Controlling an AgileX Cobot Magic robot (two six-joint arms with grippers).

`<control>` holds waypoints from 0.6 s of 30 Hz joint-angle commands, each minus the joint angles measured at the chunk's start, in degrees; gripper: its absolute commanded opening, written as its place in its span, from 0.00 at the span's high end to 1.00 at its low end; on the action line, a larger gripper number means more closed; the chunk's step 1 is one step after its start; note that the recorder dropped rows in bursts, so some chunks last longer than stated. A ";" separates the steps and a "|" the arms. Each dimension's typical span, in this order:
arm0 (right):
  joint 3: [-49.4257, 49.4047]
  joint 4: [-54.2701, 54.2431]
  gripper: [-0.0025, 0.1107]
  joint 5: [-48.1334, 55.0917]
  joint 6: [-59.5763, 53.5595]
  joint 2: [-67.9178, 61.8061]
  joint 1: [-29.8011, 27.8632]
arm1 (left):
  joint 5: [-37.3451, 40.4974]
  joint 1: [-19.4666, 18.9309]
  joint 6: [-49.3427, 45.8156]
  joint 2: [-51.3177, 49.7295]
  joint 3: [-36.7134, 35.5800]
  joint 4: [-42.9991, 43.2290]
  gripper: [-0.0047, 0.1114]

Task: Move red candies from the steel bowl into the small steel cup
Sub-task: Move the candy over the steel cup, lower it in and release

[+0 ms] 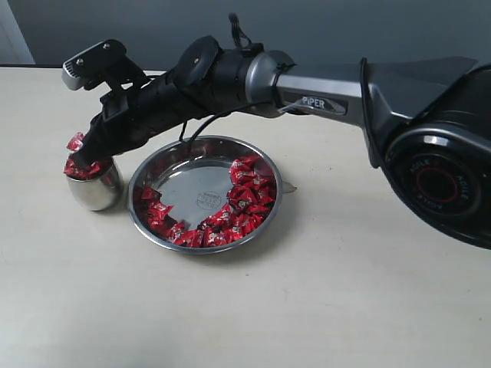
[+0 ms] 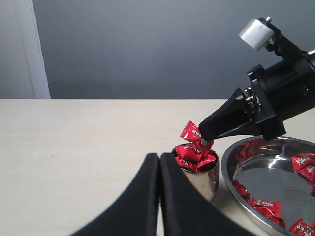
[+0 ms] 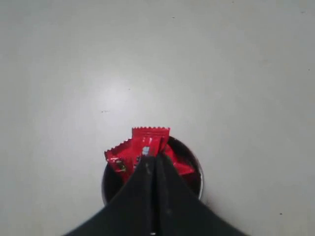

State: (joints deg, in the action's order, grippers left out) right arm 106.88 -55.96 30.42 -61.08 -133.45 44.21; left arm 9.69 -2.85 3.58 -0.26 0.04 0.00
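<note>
Cream-coloured desk is seen nearest, and the bulky black base joint of the right arm is set close to the camera on the right. Farther in, a wide, shallow, polished steel bowl is placed on the desk near the middle. Its flat bottom is left bare at the centre and far left. Small red candies in shiny crinkled wrappers are banked in an arc along its near and right sides.

Just left of the bowl, a small steel cup with rounded, shiny sides is stood upright. It is heaped with more of the candies above its rim.

The right hand is lowered onto that heap from the right. Its black fingers are clenched, and one red candy appears to be pinched by its wrapper at their tips, raised a little above the pile.

The left hand is shown only by its own wrist camera. It is clenched with nothing between its fingers and is held over the desk, pointing toward the cup.

Beyond the bowl's far rim, the black and silver right arm is stretched across from right to left, with a grey camera block mounted above its wrist. A grey-blue wall is seen farthest back.
</note>
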 commanded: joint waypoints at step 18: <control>0.30 -0.01 0.98 -0.79 0.31 -1.07 0.68 | -0.35 0.30 0.25 0.26 -0.04 0.00 0.96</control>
State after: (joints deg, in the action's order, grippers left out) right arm 106.88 -55.96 29.97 -60.96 -134.60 44.87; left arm 9.69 -2.85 3.58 -0.26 0.04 0.00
